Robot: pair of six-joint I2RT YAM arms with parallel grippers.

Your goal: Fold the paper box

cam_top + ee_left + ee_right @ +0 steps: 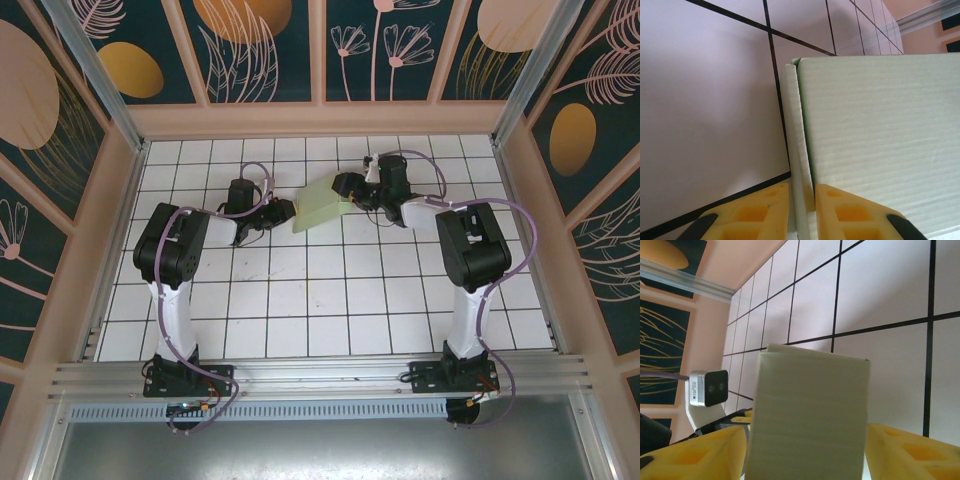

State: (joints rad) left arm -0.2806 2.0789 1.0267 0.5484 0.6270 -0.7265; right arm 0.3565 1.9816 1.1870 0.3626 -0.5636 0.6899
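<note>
The paper box (320, 208) is pale green, partly folded up, and lies at the back middle of the white tiled table. My left gripper (283, 211) meets its left edge. In the left wrist view the yellow jaws (802, 212) are part open around a thin upright side wall of the box (880, 125). My right gripper (348, 186) is at the box's far right corner. In the right wrist view its fingers (807, 455) stand on either side of a box panel (810, 410), with only thin slivers between card and pads.
The tiled table (320, 290) is ringed by wooden-framed walls (320, 120). A metal rail (320, 375) runs along the near edge at the arm bases. The left arm's wrist camera (710, 387) shows just left of the box panel.
</note>
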